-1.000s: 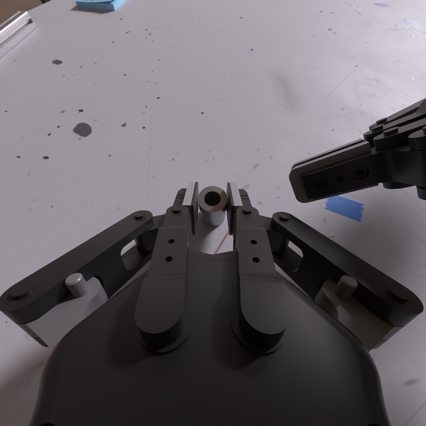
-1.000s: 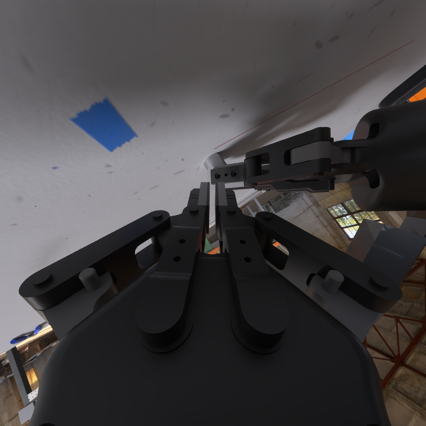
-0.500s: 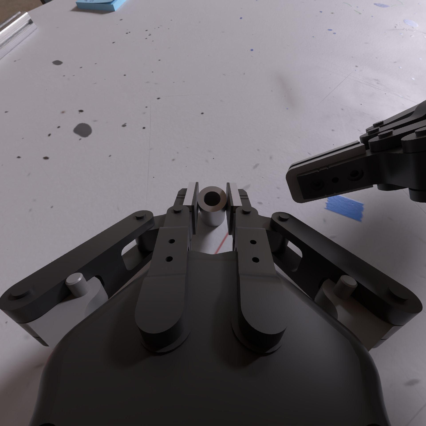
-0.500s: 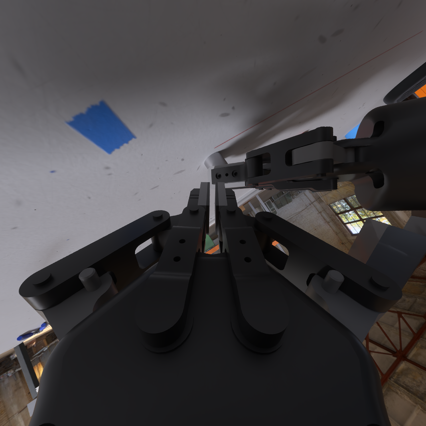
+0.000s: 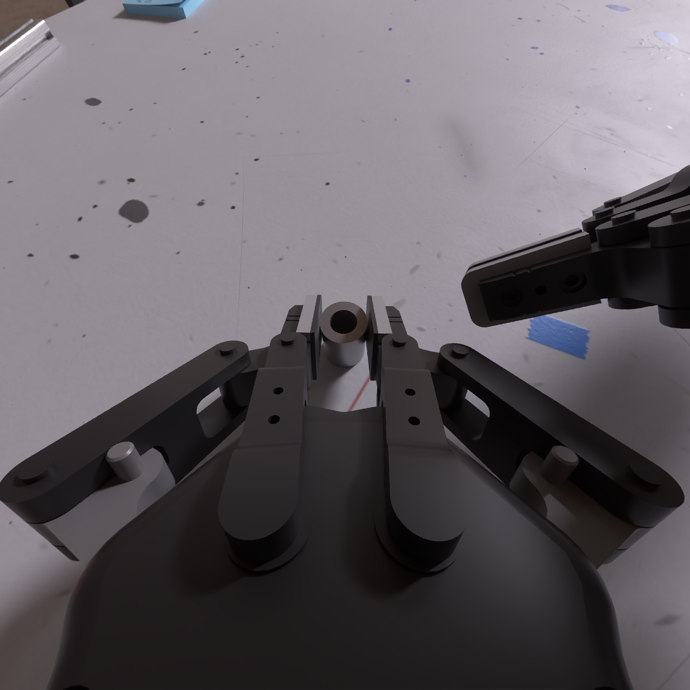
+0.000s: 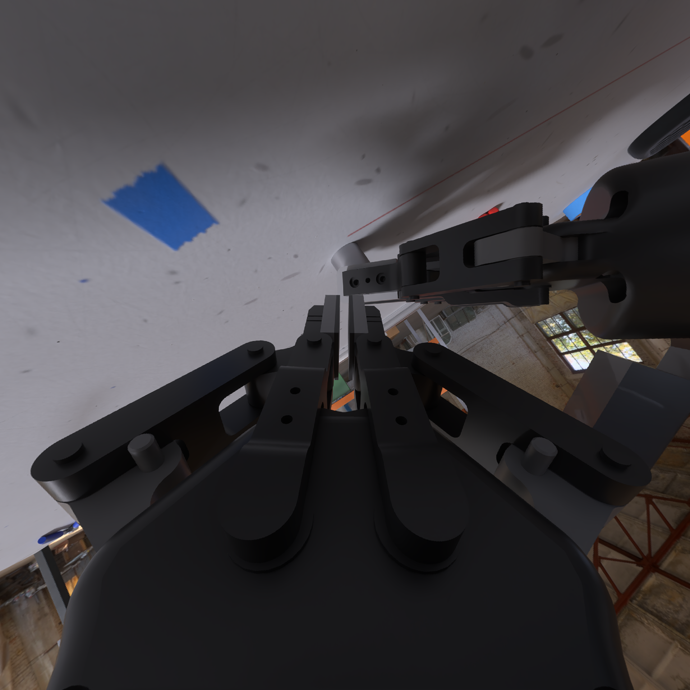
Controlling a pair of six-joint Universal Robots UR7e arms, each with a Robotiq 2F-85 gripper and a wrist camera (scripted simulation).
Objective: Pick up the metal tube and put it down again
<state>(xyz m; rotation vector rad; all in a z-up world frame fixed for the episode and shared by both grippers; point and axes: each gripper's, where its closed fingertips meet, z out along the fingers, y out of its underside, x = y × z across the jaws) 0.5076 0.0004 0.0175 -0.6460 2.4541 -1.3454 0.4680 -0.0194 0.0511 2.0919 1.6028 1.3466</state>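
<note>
L gripper (image 5: 344,322) is clamping the metal tube (image 5: 344,338), upright, between its pads.

Tube's foot is meeting the spattered white table (image 5: 336,149) by a red line. R gripper (image 6: 344,314), fingers nearly together w/ nothing between, is hovering beside; blue tape (image 5: 559,335) is lying nearby.

You see the right gripper (image 5: 481,295) creep a little to the left in the left wrist view, so its closed tip now sits slightly nearer the tube (image 5: 343,325), though clearly apart from it. In the right wrist view your picture drifts with that move: the blue tape (image 6: 160,205) slides a touch left and lower, the red line (image 6: 522,138) climbs toward the upper right corner, and the window (image 6: 586,345) shifts slightly right.
</note>
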